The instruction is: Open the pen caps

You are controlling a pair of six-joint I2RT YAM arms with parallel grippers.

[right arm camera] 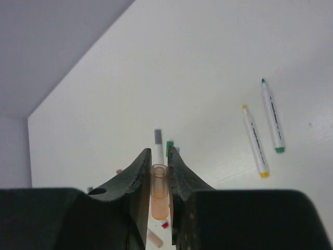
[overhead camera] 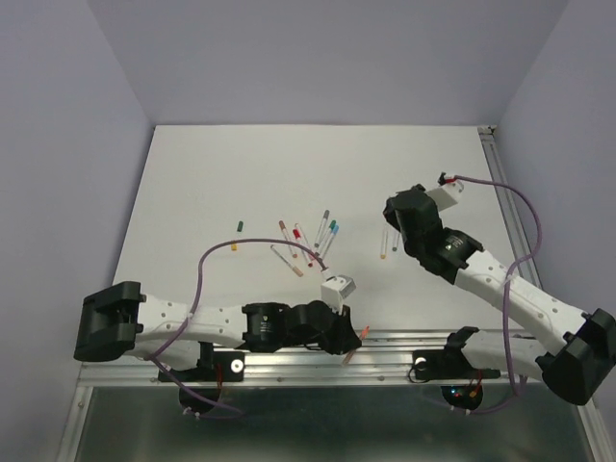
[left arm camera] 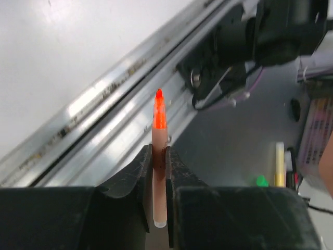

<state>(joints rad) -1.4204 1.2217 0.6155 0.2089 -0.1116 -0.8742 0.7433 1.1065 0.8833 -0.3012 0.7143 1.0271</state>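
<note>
My left gripper is shut on an orange pen with a pale barrel. Its bare orange tip points up over the metal rail. In the top view this gripper sits at the table's near edge. My right gripper is shut on a translucent orange pen cap, held above the table. In the top view it hovers right of centre. Several pens lie in a cluster mid-table. A yellow-ended pen and a green-ended pen lie beside the right gripper. Loose green and yellow caps lie to the left.
An aluminium rail runs along the table's near edge, under the left gripper. Purple cables loop off both arms. Grey walls close in the far and side edges. The red end of a pen lies below the right fingers.
</note>
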